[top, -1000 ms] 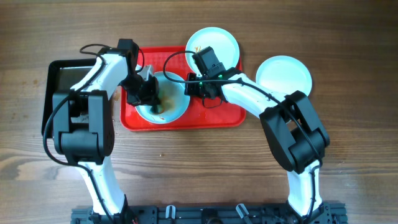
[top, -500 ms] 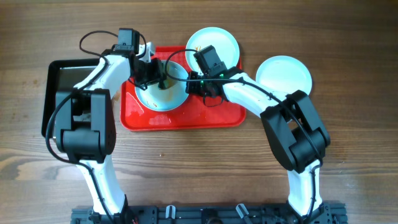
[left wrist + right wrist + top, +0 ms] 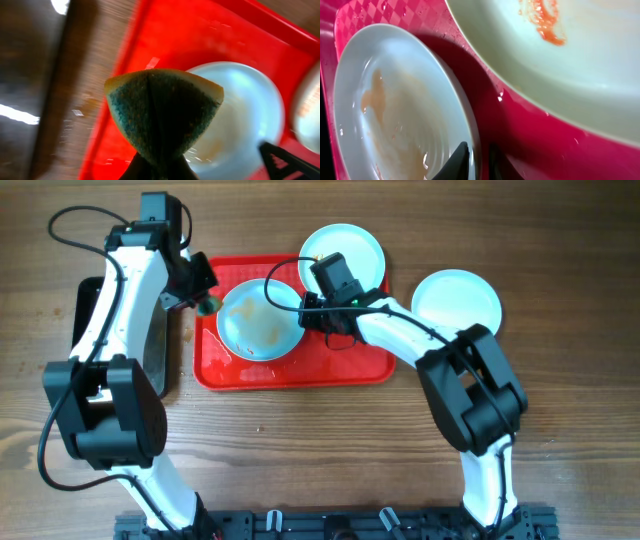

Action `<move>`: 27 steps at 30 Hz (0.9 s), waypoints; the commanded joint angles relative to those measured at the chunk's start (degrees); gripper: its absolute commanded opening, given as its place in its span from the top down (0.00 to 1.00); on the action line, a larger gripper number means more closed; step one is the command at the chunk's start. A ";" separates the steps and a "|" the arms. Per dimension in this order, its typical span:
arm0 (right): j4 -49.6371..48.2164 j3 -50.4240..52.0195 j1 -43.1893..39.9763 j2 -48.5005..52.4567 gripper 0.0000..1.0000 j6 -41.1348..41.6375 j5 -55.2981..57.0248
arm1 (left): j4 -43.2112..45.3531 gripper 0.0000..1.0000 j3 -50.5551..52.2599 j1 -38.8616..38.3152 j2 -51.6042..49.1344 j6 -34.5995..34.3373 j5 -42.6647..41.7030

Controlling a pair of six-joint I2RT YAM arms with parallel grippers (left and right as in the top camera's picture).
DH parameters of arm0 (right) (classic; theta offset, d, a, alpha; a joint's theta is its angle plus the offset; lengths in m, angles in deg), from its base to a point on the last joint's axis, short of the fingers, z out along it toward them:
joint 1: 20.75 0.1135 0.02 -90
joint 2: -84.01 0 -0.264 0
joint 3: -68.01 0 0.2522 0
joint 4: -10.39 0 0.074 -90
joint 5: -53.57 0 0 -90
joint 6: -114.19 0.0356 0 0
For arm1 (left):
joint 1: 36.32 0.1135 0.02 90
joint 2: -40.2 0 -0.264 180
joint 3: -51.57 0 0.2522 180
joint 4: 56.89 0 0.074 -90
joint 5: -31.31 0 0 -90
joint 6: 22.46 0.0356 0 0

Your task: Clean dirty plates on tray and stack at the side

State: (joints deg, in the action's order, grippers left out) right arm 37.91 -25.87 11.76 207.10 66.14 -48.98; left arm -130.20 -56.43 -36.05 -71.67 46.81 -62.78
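Left gripper [image 3: 156, 171] is clamping the sponge [image 3: 162, 110]; right gripper [image 3: 476, 161], hold unclear.
Smeared plate [image 3: 258, 320] is looking stiff, wet, slippery: pinch its rim.

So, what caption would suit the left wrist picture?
Folded green sponge held at the edge of the red tray, beside a sauce-smeared plate.

One plate [image 3: 258, 320] is lying left on the tray [image 3: 300, 372], a second plate [image 3: 350, 245] overhanging its far right corner, a sponge [image 3: 162, 115] hanging above its left rim. A third plate [image 3: 456, 302] is sitting on the counter [image 3: 560, 430], right of it.
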 commanded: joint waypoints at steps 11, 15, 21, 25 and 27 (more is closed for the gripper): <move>17.11 -12.28 0.74 2.95 0.96 -9.55 -4.50 | 2.10 0.96 4.44 0.81 -0.96 6.86 7.41; 22.95 -13.81 0.85 -2.29 0.96 -14.86 2.36 | 3.17 0.96 5.16 0.81 -0.96 6.86 7.41; 29.77 -13.81 1.07 -9.22 0.96 -18.27 15.10 | 3.37 0.96 5.16 0.81 -0.96 6.84 6.95; 31.93 -13.81 1.07 -12.92 0.96 -20.81 23.74 | 3.37 0.96 5.16 0.81 -0.96 6.82 6.71; 32.94 -13.81 1.07 -14.08 0.96 -20.96 27.41 | 3.34 0.96 5.16 0.81 -0.96 6.84 6.71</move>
State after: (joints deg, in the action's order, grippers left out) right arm 70.26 -38.11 12.66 195.87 46.78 -29.16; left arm -126.98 -51.58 -35.50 -72.00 52.45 -56.38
